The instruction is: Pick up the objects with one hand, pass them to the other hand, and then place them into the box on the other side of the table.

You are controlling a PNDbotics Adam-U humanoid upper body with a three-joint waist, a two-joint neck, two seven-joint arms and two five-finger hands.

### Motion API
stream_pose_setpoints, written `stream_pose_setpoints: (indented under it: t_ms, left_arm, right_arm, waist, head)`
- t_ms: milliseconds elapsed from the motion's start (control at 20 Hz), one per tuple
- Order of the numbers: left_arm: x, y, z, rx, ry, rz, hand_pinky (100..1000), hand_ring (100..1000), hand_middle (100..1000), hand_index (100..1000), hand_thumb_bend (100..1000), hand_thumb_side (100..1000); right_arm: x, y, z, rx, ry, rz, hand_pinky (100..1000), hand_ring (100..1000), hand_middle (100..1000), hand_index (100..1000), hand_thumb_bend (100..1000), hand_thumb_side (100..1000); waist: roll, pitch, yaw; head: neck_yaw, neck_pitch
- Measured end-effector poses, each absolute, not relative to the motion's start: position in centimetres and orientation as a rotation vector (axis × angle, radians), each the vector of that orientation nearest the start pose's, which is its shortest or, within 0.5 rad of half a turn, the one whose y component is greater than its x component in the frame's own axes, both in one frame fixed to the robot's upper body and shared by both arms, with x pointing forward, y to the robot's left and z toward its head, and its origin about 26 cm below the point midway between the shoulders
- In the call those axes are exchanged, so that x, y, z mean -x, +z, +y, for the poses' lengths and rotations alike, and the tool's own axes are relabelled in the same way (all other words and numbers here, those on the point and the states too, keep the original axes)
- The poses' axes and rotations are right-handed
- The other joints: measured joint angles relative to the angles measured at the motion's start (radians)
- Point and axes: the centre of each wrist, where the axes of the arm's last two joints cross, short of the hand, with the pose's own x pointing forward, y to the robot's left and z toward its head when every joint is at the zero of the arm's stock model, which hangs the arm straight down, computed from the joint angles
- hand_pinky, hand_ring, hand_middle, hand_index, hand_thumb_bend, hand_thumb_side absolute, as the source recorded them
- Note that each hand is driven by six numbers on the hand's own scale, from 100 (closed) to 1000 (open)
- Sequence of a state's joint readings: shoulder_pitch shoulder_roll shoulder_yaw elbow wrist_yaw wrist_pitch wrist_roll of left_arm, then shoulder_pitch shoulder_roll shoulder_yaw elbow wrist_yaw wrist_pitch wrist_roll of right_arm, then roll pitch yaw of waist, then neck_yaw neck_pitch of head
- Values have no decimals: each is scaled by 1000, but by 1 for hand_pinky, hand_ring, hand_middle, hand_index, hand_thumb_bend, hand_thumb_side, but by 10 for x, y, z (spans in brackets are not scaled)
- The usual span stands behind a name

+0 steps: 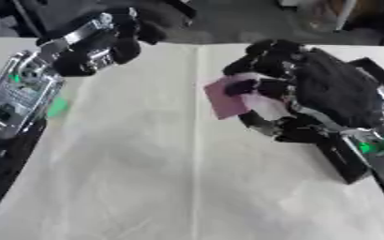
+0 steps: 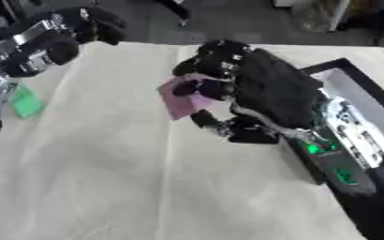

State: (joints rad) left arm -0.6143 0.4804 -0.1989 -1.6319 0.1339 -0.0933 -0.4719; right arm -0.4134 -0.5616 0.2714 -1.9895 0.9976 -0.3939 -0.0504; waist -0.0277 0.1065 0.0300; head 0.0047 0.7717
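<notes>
Above the cream tablecloth (image 1: 146, 178), near its centre seam, a pink-purple block (image 1: 225, 99) hung tilted, corner down. Right hand (image 2: 261, 89) had its fingers and thumb curled round the block's right edge, pinching it. Right of that block sat a black box (image 2: 343, 101) with pale inner walls; contents could not be made out. Far left of the block, left hand (image 1: 105, 44) was raised, fingers curled, holding nothing. Green patch (image 2: 25, 104) lay below it.
</notes>
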Motion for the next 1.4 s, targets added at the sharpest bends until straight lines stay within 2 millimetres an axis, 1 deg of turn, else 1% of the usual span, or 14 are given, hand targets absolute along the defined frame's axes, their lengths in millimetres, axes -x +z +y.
stream_pose_setpoints:
  t_ms: [250, 400, 650, 800, 950, 1050, 1150, 1200, 1250, 1300, 1350, 1400]
  left_arm:
    - [-363, 196, 273, 92, -918, -2042, 838, 798, 805, 857, 523, 759]
    - [-354, 190, 287, 41, -832, -2052, 834, 794, 798, 853, 514, 762]
    - [-341, 177, 305, -44, -742, -2040, 831, 791, 794, 848, 511, 763]
    - [-336, 172, 308, -74, -711, -2037, 830, 789, 792, 846, 510, 763]
    - [-333, 168, 311, -95, -683, -2036, 828, 787, 790, 844, 509, 763]
    - [-331, 166, 312, -104, -667, -2035, 828, 786, 788, 844, 509, 764]
    - [-331, 165, 313, -109, -656, -2036, 827, 786, 787, 844, 520, 759]
    - [-330, 164, 313, -110, -650, -2034, 828, 786, 787, 844, 525, 758]
    - [-330, 164, 314, -112, -647, -2033, 827, 786, 786, 844, 528, 757]
    - [-330, 163, 314, -113, -647, -2031, 827, 785, 785, 844, 528, 759]
    - [-330, 163, 314, -115, -647, -2029, 828, 785, 785, 844, 528, 760]
    - [-329, 162, 315, -116, -647, -2026, 828, 785, 785, 844, 528, 761]
  right_arm:
    - [-316, 212, -274, -1606, -1615, 2465, 773, 700, 322, 612, 100, 100]
    - [-328, 204, -298, -1804, -1602, 2473, 768, 695, 306, 610, 100, 100]
    - [-347, 179, -342, -2097, -1621, 2483, 766, 693, 302, 615, 100, 100]
    - [-354, 167, -362, -2206, -1661, 2470, 769, 700, 321, 631, 100, 100]
    - [-358, 157, -375, -2256, -1727, 2453, 775, 711, 351, 658, 108, 100]
    - [-360, 151, -380, -2261, -1776, 2453, 784, 725, 388, 690, 145, 100]
    - [-361, 145, -384, -2251, -1835, 2453, 791, 740, 431, 727, 206, 100]
    - [-361, 143, -386, -2240, -1872, 2450, 795, 748, 456, 746, 240, 122]
    - [-361, 141, -387, -2231, -1910, 2446, 800, 757, 483, 768, 282, 180]
    - [-361, 139, -388, -2225, -1950, 2440, 803, 765, 516, 793, 345, 266]
    - [-361, 137, -389, -2222, -1991, 2432, 805, 770, 537, 805, 386, 321]
    - [-361, 135, -391, -2224, -2031, 2424, 809, 780, 578, 823, 441, 406]
  waist:
    - [0, 0, 6]
    - [0, 0, 10]
    - [1, 0, 21]
    - [1, 0, 23]
    - [1, 0, 27]
    - [1, 0, 27]
    - [1, 0, 29]
    - [1, 0, 30]
    - [1, 0, 31]
    - [1, 0, 31]
    - [1, 0, 31]
    - [1, 0, 31]
  head:
    - [-11, 0]
    - [-20, 0]
    - [-46, 0]
    - [-60, 0]
    - [-69, 0]
    - [-71, 0]
    - [-73, 0]
    - [-74, 0]
    - [-74, 0]
    - [-74, 0]
    - [-74, 0]
    - [-74, 0]
